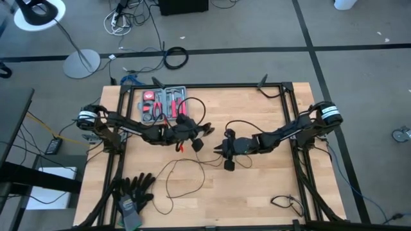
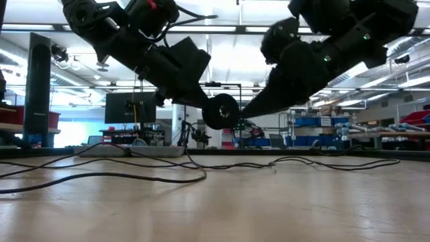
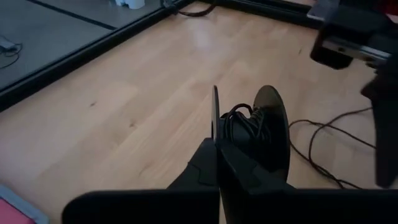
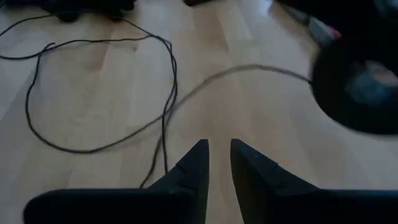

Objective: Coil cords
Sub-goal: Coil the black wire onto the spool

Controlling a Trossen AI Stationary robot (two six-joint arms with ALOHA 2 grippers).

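- Pale wood tabletop (image 1: 257, 186) inside a black frame, on a grey workshop floor.
- Left claw (image 3: 217, 146), raised over the tabletop's middle, is clamped tight on the disc (image 3: 270, 134); a few turns of wire sit bunched against the disc's face.
- Right claw (image 4: 219, 149) hovers just beside the disc, fingers a narrow gap apart and gripping nothing that shows; loose wire lies on the wood right ahead of it.
- Cord (image 1: 173, 176): very thin and black, trailing from the disc down to the tabletop and sprawling in slack open loops below both claws, toward the gloves (image 1: 133, 192).
- My read: coiling has barely begun; most of the wire remains to wind.
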